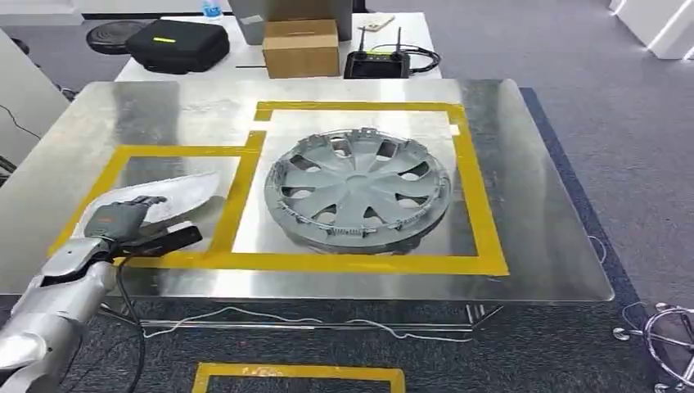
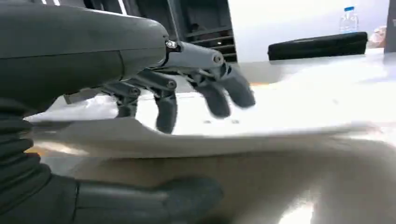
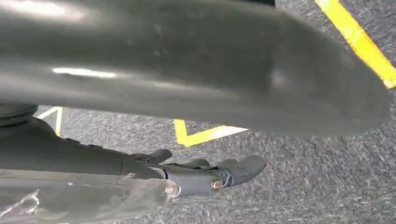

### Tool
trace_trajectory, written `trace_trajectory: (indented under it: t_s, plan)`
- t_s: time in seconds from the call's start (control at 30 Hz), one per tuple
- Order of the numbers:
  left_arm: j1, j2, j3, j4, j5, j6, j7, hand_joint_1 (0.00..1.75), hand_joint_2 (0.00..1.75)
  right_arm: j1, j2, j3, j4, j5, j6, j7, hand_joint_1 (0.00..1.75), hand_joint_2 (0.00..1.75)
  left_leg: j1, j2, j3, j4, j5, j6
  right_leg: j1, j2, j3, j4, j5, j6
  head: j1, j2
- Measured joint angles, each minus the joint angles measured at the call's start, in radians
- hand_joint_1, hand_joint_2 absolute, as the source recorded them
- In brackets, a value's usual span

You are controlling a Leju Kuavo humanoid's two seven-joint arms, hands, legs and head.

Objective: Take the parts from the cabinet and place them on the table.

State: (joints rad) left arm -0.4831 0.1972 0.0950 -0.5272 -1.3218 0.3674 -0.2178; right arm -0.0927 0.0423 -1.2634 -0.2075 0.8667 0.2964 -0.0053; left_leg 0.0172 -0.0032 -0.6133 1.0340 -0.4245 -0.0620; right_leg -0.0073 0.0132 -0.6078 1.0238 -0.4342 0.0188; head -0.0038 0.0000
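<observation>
- While the left hand [image 1: 123, 219] sits at the desk's near-left corner, it grasps a thin silver curved panel [image 1: 164, 196]; fingers lie on top, thumb underneath, per the left wrist view.
- Left wrist view, close up: dark fingers [image 2: 166, 109] curl down onto the pale panel [image 2: 261, 135], thumb [image 2: 154, 198] under its edge. Picture blurred; exact contact pts hard to tell.
- Panel lies inside the left-hand yellow tape box [image 1: 131, 155] on the desk [image 1: 532, 205]. Cannot tell whether it rests fully on the surface or is partly lifted.
- Grey hubcap [image 1: 358, 190] lies flat in the larger yellow tape box [image 1: 470, 172], approx. centre of desk, apart from the panel and untouched.
- Right hand [image 3: 210, 175]: seen in right wrist view over grey carpet [image 3: 303, 186], fingers extended, nothing in them — open. Yellow floor tape [image 3: 201, 135] beyond it.
- Background, white table behind desk: black case [image 1: 178, 45], cardboard box [image 1: 300, 47], black handset w/ antennas [image 1: 376, 61].
- Floor: yellow tape outline [image 1: 299, 375] on carpet in front of desk; white cable [image 1: 270, 319] trailing under the desk's near edge; chrome chair base [image 1: 667, 340] at right.
</observation>
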Motion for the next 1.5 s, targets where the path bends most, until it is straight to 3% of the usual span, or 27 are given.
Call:
trace_trajectory:
  t_s: [0.03,0.07,0.17,0.2,0.3,0.33,0.37,0.43,0.5,0.53,0.63,0.7,0.77,0.8,0.87,0.93,1.0,1.03,1.17,1.2,1.23,1.3,1.33,1.37,1.4,1.43,1.5]
  plan:
    - [-0.007,-0.003,-0.001,0.002,0.001,0.003,-0.002,0.0,0.0,0.0,-0.003,0.0,-0.001,0.0,0.0,-0.002,0.0,0.0,-0.003,-0.006,0.013,-0.038,-0.012,0.005,0.005,0.0,-0.006,0.013,-0.005,0.007,-0.007,0.0]
    - [-0.005,-0.005,-0.002,0.004,0.001,0.004,-0.003,0.0,0.0,0.0,-0.003,0.0,-0.001,0.0,0.0,-0.002,0.0,0.0,-0.003,-0.009,0.009,-0.028,-0.012,0.02,0.005,0.001,-0.006,0.005,-0.002,0.012,0.001,0.0]
    - [-0.006,-0.006,-0.003,0.007,0.005,0.013,-0.009,0.0,0.0,0.002,-0.003,0.0,0.0,0.0,0.002,-0.003,0.0,0.0,-0.005,-0.009,0.01,-0.031,-0.009,0.04,-0.001,0.0,-0.004,0.002,-0.004,0.025,0.0,0.0]
    - [-0.007,-0.006,-0.003,0.007,0.012,0.03,-0.013,0.0,0.0,0.003,-0.003,0.0,0.0,0.0,0.003,-0.005,0.0,0.0,-0.005,-0.008,0.012,-0.031,-0.009,0.047,-0.001,-0.003,-0.014,0.022,-0.02,0.03,0.003,0.0]
    - [-0.005,-0.01,-0.002,0.007,0.042,0.061,-0.036,0.0,0.0,0.002,-0.002,0.0,0.0,0.0,0.003,-0.007,0.0,0.0,-0.009,-0.008,0.013,-0.031,-0.011,0.056,-0.001,-0.004,-0.12,0.248,-0.127,0.034,0.008,0.0]
    - [-0.002,-0.011,-0.002,0.007,0.05,0.067,-0.04,0.0,0.0,0.004,-0.002,0.0,0.0,0.0,0.003,-0.007,0.0,0.0,-0.011,-0.008,0.013,-0.031,-0.012,0.058,-0.001,-0.004,-0.154,0.312,-0.146,0.034,0.008,0.0]
    - [0.003,-0.013,0.001,0.005,0.083,0.081,-0.061,0.0,0.0,0.004,-0.001,0.0,0.001,0.0,0.003,-0.007,0.0,0.0,-0.011,-0.008,0.014,-0.031,-0.013,0.059,-0.001,-0.004,-0.165,0.326,-0.14,0.033,0.008,0.0]
    - [0.026,-0.031,0.037,-0.035,0.229,0.123,-0.148,0.0,0.0,0.004,0.002,0.0,0.001,-0.001,0.002,-0.008,0.0,0.0,-0.012,-0.008,0.018,-0.03,-0.015,0.058,-0.001,-0.004,-0.12,0.225,-0.071,0.029,0.008,0.0]
    - [0.074,-0.077,0.101,-0.166,0.444,0.1,-0.262,0.0,0.0,0.005,0.003,0.0,0.001,0.0,-0.002,-0.01,0.0,0.0,-0.011,-0.008,0.026,-0.03,-0.022,0.05,-0.004,-0.005,-0.027,0.044,0.007,0.028,0.008,0.0]
    - [0.102,-0.106,0.141,-0.253,0.538,0.077,-0.308,0.0,0.0,0.004,0.007,0.0,0.001,0.001,-0.005,-0.009,0.0,0.0,-0.018,-0.008,0.023,-0.025,-0.026,0.044,0.0,-0.003,-0.006,0.015,-0.006,0.029,0.008,0.0]
    - [0.187,-0.21,0.26,-0.55,0.79,-0.077,-0.417,0.0,0.0,0.008,0.012,0.0,0.001,0.005,-0.011,-0.003,0.0,0.0,-0.01,-0.008,0.025,-0.032,-0.022,0.033,0.008,0.0,-0.011,0.014,-0.004,0.014,0.006,0.0]
    - [0.24,-0.269,0.31,-0.74,0.972,-0.21,-0.456,0.0,0.0,0.006,0.013,0.0,0.001,0.006,-0.012,0.0,0.0,0.0,-0.006,-0.007,0.025,-0.019,-0.041,0.023,0.004,0.001,-0.004,0.004,0.0,-0.001,0.006,0.0]
    - [0.268,-0.303,0.347,-0.904,1.123,-0.321,-0.458,0.0,0.0,0.007,0.015,0.0,0.001,0.006,-0.012,0.002,0.0,0.0,-0.01,-0.007,-0.028,0.093,-0.107,0.021,0.003,0.0,0.0,0.003,-0.003,-0.01,0.002,0.0]
    - [0.294,-0.325,0.366,-1.006,1.218,-0.421,-0.458,0.0,0.0,0.007,0.015,0.0,0.001,0.005,-0.013,0.005,0.0,0.0,-0.009,-0.007,-0.078,0.189,-0.15,0.019,0.003,-0.001,0.0,0.003,-0.004,-0.011,0.003,0.0]
    - [0.326,-0.371,0.402,-1.195,1.338,-0.611,-0.459,0.0,0.0,0.008,0.016,0.0,0.001,0.001,-0.016,0.009,0.0,0.0,-0.009,-0.007,-0.129,0.281,-0.171,0.016,0.003,-0.002,0.0,0.004,-0.005,-0.012,0.002,0.0]
    - [0.333,-0.416,0.433,-1.317,1.363,-0.706,-0.459,0.0,0.0,0.007,0.021,0.0,0.001,-0.004,-0.018,0.013,0.0,0.0,-0.007,-0.006,-0.095,0.207,-0.107,0.015,0.001,-0.006,0.003,0.004,-0.006,-0.01,0.003,0.0]
    - [0.342,-0.444,0.444,-1.404,1.372,-0.752,-0.459,0.0,0.0,0.005,0.025,0.0,0.001,-0.011,-0.019,0.013,0.0,0.0,-0.005,-0.002,-0.008,0.048,-0.037,0.013,-0.003,-0.007,0.006,0.006,-0.005,0.0,0.002,0.0]
    - [0.342,-0.46,0.449,-1.439,1.381,-0.778,-0.459,0.0,0.0,0.005,0.025,-0.002,0.001,-0.015,-0.022,0.013,0.0,0.0,-0.003,0.002,0.03,-0.013,-0.028,0.011,0.004,-0.006,0.004,0.012,-0.008,0.008,-0.002,0.0]
    - [0.348,-0.475,0.457,-1.506,1.364,-0.81,-0.459,0.0,0.0,0.006,0.032,-0.004,0.002,-0.021,-0.023,0.015,0.0,0.0,-0.008,-0.007,0.024,-0.022,-0.02,0.043,-0.001,-0.007,0.003,0.006,0.004,0.033,0.0,0.0]
    - [0.349,-0.476,0.455,-1.513,1.352,-0.805,-0.459,0.0,0.0,0.007,0.033,-0.005,0.002,-0.025,-0.023,0.014,0.0,0.0,-0.004,-0.005,0.024,-0.028,-0.014,0.052,-0.003,-0.006,-0.004,0.012,-0.006,0.037,-0.001,0.0]
    - [0.349,-0.475,0.451,-1.516,1.337,-0.794,-0.459,0.0,0.0,0.007,0.035,-0.005,0.002,-0.03,-0.022,0.013,0.0,0.0,-0.004,-0.005,0.02,-0.028,-0.01,0.057,-0.003,-0.007,-0.015,0.046,-0.048,0.04,0.003,0.0]
    - [0.351,-0.475,0.442,-1.516,1.328,-0.792,-0.459,0.0,0.0,0.006,0.038,-0.005,0.002,-0.032,-0.022,0.01,0.0,0.0,-0.006,-0.005,0.009,-0.028,-0.001,0.066,-0.003,-0.007,-0.064,0.189,-0.143,0.044,0.006,0.0]
    - [0.352,-0.474,0.441,-1.515,1.323,-0.794,-0.459,0.0,0.0,0.006,0.04,-0.006,0.002,-0.034,-0.022,0.008,0.0,0.0,-0.008,-0.004,0.0,-0.028,0.005,0.067,-0.003,-0.007,-0.09,0.265,-0.18,0.046,0.006,0.0]
    - [0.357,-0.473,0.439,-1.515,1.317,-0.795,-0.459,0.0,0.0,0.006,0.041,-0.008,0.002,-0.035,-0.022,0.007,0.0,0.0,-0.009,-0.004,-0.008,-0.028,0.012,0.067,-0.003,-0.007,-0.098,0.305,-0.194,0.046,0.006,0.0]
    - [0.361,-0.472,0.436,-1.515,1.315,-0.795,-0.459,0.0,0.0,0.007,0.042,-0.011,0.002,-0.035,-0.022,0.007,0.0,0.0,-0.01,-0.005,-0.017,-0.028,0.019,0.066,-0.003,-0.007,-0.083,0.295,-0.185,0.046,0.005,0.0]
    - [0.363,-0.47,0.435,-1.514,1.314,-0.795,-0.459,0.0,0.0,0.006,0.044,-0.012,0.002,-0.036,-0.022,0.007,0.0,0.0,-0.009,-0.005,-0.026,-0.028,0.027,0.064,-0.003,-0.007,-0.042,0.239,-0.156,0.044,0.006,0.0]
    - [0.37,-0.469,0.434,-1.514,1.313,-0.794,-0.459,0.0,0.0,0.003,0.045,-0.013,0.002,-0.037,-0.023,0.007,0.0,0.0,-0.008,-0.007,-0.042,-0.027,0.042,0.055,-0.004,-0.007,0.078,0.06,-0.101,0.043,0.006,0.0]
